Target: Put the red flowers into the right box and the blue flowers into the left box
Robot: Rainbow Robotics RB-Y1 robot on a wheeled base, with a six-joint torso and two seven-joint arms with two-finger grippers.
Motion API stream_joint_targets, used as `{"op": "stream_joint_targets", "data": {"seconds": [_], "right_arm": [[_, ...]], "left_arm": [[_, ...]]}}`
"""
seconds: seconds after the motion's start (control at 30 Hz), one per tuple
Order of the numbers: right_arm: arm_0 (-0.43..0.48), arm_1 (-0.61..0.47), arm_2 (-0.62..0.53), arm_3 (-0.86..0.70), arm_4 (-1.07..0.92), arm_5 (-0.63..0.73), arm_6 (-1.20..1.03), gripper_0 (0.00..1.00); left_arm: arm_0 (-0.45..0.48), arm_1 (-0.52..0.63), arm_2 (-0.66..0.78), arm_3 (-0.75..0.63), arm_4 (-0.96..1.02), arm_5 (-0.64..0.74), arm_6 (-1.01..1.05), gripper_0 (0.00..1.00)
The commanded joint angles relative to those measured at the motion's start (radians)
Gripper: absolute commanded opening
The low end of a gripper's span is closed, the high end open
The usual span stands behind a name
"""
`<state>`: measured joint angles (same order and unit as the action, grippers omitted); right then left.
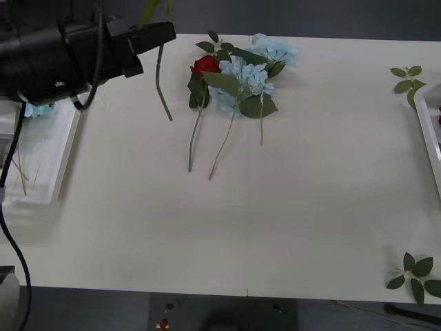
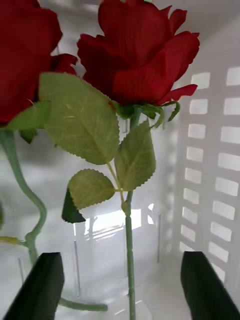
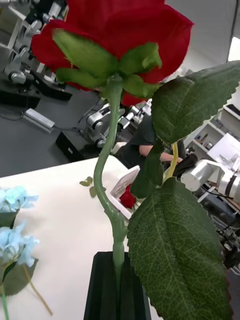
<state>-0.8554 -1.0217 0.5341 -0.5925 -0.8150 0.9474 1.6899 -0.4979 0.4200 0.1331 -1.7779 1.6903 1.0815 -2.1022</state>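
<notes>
The translucent white ribbed crate (image 1: pixel 41 155) sits at the table's left edge, a pale blue cluster in its far end. Above it the black left gripper (image 3: pixel 117 290) is raised, fingers clamped on the green stem of an artificial red rose (image 3: pixel 117 30) (head above the fingers, stem tail dangling below). Mid-table, far side, lie a second red rose (image 1: pixel 205 65) and pale blue hydrangea-like flowers (image 1: pixel 248 72). At the right edge, the white shallow tray (image 1: pixel 428 138) holds red roses (image 2: pixel 137 55); the right gripper (image 2: pixel 122 290) hovers spread wide over them.
</notes>
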Motion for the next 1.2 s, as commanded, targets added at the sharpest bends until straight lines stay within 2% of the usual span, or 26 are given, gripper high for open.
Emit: {"op": "stream_joint_targets", "data": {"seconds": [0.03,0.13,0.3,0.43,0.53,0.67,0.77,0.87,1.13,1.2], "right_arm": [[-0.033,-0.081,-0.158,-0.156,-0.023,0.165,0.019,0.92],[-0.034,-0.133,-0.244,-0.286,-0.093,0.304,0.080,0.93],[-0.033,-0.186,-0.312,-0.498,-0.250,0.444,0.123,0.93],[-0.028,-0.201,-0.310,-0.642,-0.395,0.478,0.126,0.92],[-0.019,-0.209,-0.279,-0.731,-0.555,0.453,0.128,0.92],[0.002,-0.252,-0.171,-0.833,-0.851,0.318,0.143,0.93],[0.024,-0.307,-0.052,-0.917,-1.107,0.122,0.228,0.95],[0.044,-0.342,0.041,-1.007,-1.267,-0.012,0.298,0.97],[0.085,-0.359,0.199,-1.215,-1.322,-0.279,0.367,1.00],[0.102,-0.333,0.247,-1.270,-1.305,-0.412,0.370,1.00]], "left_arm": [[0.038,0.008,-0.086,-0.037,0.038,-0.115,-0.125,0.00],[0.042,0.008,-0.118,-0.035,0.037,-0.146,-0.139,0.00],[0.053,0.008,-0.178,-0.037,0.037,-0.204,-0.163,0.00],[0.061,0.010,-0.240,-0.035,0.038,-0.281,-0.214,0.00],[0.062,0.008,-0.290,-0.038,0.040,-0.345,-0.225,0.01],[0.062,0.010,-0.348,-0.048,0.042,-0.427,-0.242,0.00],[0.062,0.008,-0.382,-0.055,0.040,-0.466,-0.256,0.01],[0.062,0.010,-0.403,-0.063,0.040,-0.499,-0.263,0.00],[0.065,0.010,-0.405,-0.069,0.061,-0.506,-0.268,0.00],[0.065,0.006,-0.405,-0.069,0.061,-0.506,-0.271,0.00]]}}
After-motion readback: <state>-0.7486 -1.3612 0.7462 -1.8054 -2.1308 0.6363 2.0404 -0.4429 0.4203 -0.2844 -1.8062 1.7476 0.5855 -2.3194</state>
